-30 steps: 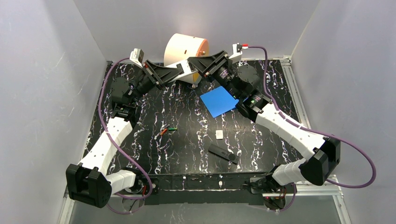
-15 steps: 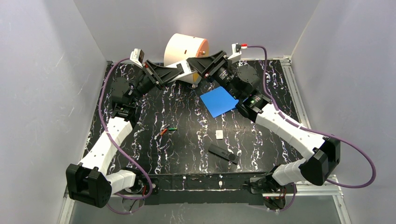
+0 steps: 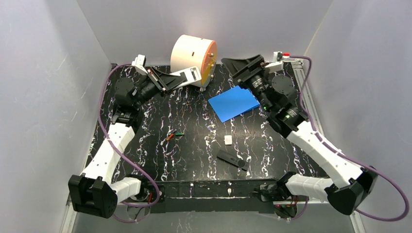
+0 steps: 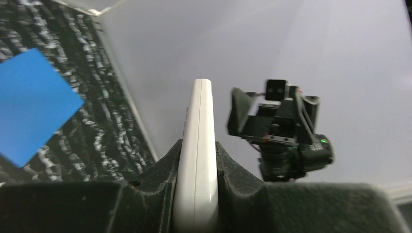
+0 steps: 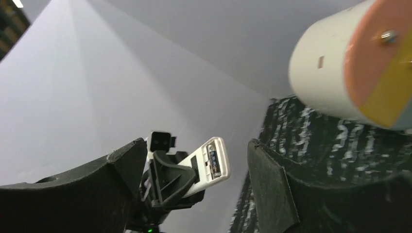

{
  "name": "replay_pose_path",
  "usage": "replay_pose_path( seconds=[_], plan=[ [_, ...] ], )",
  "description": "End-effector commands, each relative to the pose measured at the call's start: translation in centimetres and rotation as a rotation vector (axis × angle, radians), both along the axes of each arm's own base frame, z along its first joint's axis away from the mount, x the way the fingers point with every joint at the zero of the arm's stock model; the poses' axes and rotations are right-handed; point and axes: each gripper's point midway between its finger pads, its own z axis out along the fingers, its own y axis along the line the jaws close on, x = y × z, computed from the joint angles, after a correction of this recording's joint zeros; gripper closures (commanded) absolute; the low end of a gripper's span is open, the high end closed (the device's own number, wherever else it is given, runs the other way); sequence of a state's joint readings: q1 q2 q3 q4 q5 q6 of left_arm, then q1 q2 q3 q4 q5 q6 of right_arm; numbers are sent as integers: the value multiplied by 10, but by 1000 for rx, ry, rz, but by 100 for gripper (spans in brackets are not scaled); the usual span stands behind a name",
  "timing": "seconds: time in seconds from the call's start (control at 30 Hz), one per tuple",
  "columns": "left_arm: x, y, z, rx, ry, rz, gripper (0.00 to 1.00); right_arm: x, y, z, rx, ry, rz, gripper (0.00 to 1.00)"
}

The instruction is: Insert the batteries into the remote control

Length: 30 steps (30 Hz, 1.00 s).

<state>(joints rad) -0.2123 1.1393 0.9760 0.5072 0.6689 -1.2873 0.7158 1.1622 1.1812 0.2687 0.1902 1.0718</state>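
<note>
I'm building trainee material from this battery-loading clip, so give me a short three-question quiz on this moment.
1. True or false: all the batteries lie on the table, away from either gripper.
2. What does the left gripper hold? A) a battery B) the white remote C) nothing
3. On the right gripper, are the jaws open or shut?
Key: 1 false; 2 B; 3 open.

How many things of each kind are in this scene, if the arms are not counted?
Remotes: 2 (white remote, black remote)
Batteries: 3 (orange-red battery, green battery, one in the white remote)
Blue sheet: 1
Small white piece: 1
Large cylinder: 1
Total: 8
</note>
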Motion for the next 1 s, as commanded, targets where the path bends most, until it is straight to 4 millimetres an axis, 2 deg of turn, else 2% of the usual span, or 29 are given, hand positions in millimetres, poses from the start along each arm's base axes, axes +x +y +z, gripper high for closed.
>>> replay_pose_path(
  seconds=[0.0, 0.07, 0.13, 0.2, 0.27, 0.33, 0.4, 0.5, 0.63, 0.8, 0.87, 0.97],
  plan=[
    [-6, 23, -35, 222, 9, 94, 100, 13, -39, -39, -247, 67, -192, 17],
    [-7, 36, -47, 314, 30, 156, 100, 19, -41, -71, -421, 127, -202, 18],
    [-10, 48, -57, 421, 37, 202, 100, 23, -27, -105, -582, 161, -127, 21],
    [-12, 61, -62, 495, 69, 264, 100, 23, 0, -147, -682, 253, 15, 25],
    [-14, 75, -68, 552, 108, 332, 100, 15, 34, -189, -691, 346, 188, 31],
    [-16, 88, -75, 590, 145, 390, 100, 4, 64, -224, -712, 383, 308, 34],
    [-21, 97, -78, 620, 165, 430, 100, -4, 88, -246, -780, 337, 393, 36],
    [-29, 107, -81, 654, 196, 467, 100, -11, 112, -275, -942, 249, 494, 36],
    [-39, 117, -85, 678, 223, 507, 100, -23, 141, -301, -1111, 97, 625, 35],
    [-43, 137, -87, 746, 221, 595, 100, -39, 171, -338, -1265, -71, 675, 35],
    [-44, 144, -84, 767, 224, 629, 100, -39, 177, -348, -1293, -29, 664, 36],
    [-45, 156, -81, 787, 236, 689, 100, -20, 180, -345, -1260, 151, 494, 38]
  ],
)
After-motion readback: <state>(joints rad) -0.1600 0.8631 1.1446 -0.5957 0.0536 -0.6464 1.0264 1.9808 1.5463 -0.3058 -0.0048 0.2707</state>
